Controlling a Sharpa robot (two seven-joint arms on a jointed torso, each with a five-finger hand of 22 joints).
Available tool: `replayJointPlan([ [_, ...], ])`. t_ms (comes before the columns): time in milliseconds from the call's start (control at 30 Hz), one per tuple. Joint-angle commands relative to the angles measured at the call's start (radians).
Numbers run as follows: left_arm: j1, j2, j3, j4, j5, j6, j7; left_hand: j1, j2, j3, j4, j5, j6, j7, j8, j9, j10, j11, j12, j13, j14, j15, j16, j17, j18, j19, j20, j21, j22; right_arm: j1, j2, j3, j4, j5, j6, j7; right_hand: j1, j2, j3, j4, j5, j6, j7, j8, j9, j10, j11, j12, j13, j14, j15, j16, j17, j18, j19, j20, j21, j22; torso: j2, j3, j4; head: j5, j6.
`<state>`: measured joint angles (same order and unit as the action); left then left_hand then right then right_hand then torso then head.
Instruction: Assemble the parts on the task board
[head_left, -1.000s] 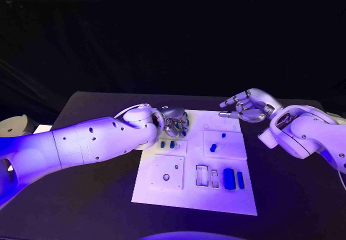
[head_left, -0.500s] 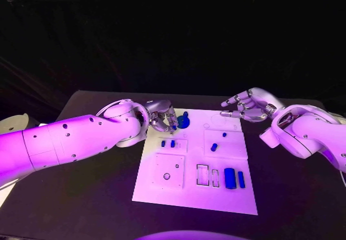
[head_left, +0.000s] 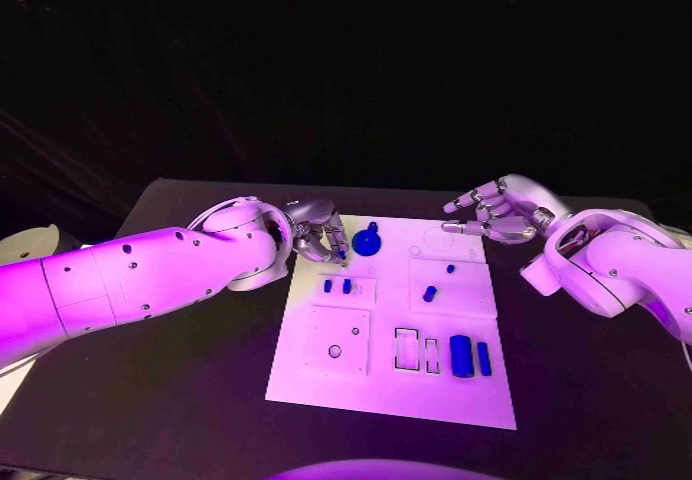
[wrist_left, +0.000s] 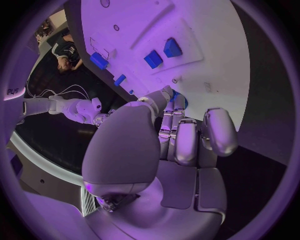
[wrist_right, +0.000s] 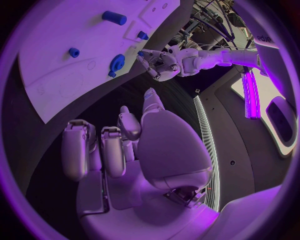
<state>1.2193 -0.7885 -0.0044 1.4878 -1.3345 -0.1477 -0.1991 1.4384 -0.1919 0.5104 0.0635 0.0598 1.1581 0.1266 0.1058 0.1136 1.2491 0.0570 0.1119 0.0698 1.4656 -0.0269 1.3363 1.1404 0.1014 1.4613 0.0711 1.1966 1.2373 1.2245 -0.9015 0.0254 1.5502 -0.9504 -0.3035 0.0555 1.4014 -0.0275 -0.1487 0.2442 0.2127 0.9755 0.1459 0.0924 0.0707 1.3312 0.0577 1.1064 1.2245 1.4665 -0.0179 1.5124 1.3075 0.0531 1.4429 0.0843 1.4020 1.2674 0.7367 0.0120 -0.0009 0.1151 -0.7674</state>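
Left silver hand (head_left: 320, 241) sits at the white plastic task board's (head_left: 378, 385) far-left edge, fingers curled in, holding a small blue piece, just beside a round blue knob part (head_left: 366, 240) w/ a stem on the board. Right silver hand (head_left: 498, 214) hovers off the far-right corner, fingers spread, empty. Risk: left fingers clip the knob & knock it askew.

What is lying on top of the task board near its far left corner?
A round blue part sits on the task board there, beside the left hand. Whether a recess lies beneath it cannot be seen; the part covers that spot.
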Motion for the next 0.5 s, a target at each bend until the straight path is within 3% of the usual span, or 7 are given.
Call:
replayJointPlan([
  [33,-0.001,0.009,-0.001,-0.009,-0.011,0.037,-0.011,-0.009,0.0,-0.001,0.003,-0.003,0.007,0.002,-0.007,-0.002,0.008,0.002,-0.005,0.001,0.033,0.002,-0.002,-0.001,-0.019,0.016,0.002,0.004,0.001,-0.001,0.001,0.0,0.001,-0.008,0.011,0.01,0.0,0.008,-0.006,-0.001,0.006,0.004,-0.003,0.004,0.001,-0.004,-0.002,0.001,0.0,0.083,-0.002,-0.005,0.185,0.012,-0.005,-0.001,-0.004,-0.002,0.001,0.0,0.0005,-0.001,-0.001],
  [267,-0.003,0.02,-0.003,-0.022,-0.014,0.048,-0.011,-0.009,0.0,0.0,0.003,-0.003,0.007,0.002,-0.007,-0.002,0.008,0.002,-0.005,0.001,0.033,0.002,-0.002,-0.001,-0.019,0.016,0.002,0.004,0.001,-0.001,0.0,0.0,0.003,-0.009,0.01,0.011,0.0,0.008,-0.006,-0.001,0.006,0.004,-0.003,0.004,0.001,-0.004,-0.002,0.001,0.0,0.083,-0.002,-0.005,0.185,0.012,-0.005,-0.001,-0.004,-0.002,0.0,0.0013,-0.001,0.001,-0.002],
  [500,-0.004,0.023,-0.003,-0.021,-0.014,0.059,-0.012,-0.009,0.0,0.0,0.002,-0.002,0.007,0.001,-0.008,-0.002,0.009,0.002,-0.006,0.001,0.032,0.002,-0.003,-0.003,-0.019,0.016,0.002,0.004,0.001,-0.001,0.0,0.0,0.003,-0.009,0.01,0.011,0.0,0.008,-0.006,-0.001,0.006,0.004,-0.003,0.004,0.001,-0.004,-0.002,0.001,0.0,0.083,-0.002,-0.005,0.185,0.012,-0.005,-0.001,-0.004,-0.002,0.0,0.0003,0.0004,0.0,-0.002],
])
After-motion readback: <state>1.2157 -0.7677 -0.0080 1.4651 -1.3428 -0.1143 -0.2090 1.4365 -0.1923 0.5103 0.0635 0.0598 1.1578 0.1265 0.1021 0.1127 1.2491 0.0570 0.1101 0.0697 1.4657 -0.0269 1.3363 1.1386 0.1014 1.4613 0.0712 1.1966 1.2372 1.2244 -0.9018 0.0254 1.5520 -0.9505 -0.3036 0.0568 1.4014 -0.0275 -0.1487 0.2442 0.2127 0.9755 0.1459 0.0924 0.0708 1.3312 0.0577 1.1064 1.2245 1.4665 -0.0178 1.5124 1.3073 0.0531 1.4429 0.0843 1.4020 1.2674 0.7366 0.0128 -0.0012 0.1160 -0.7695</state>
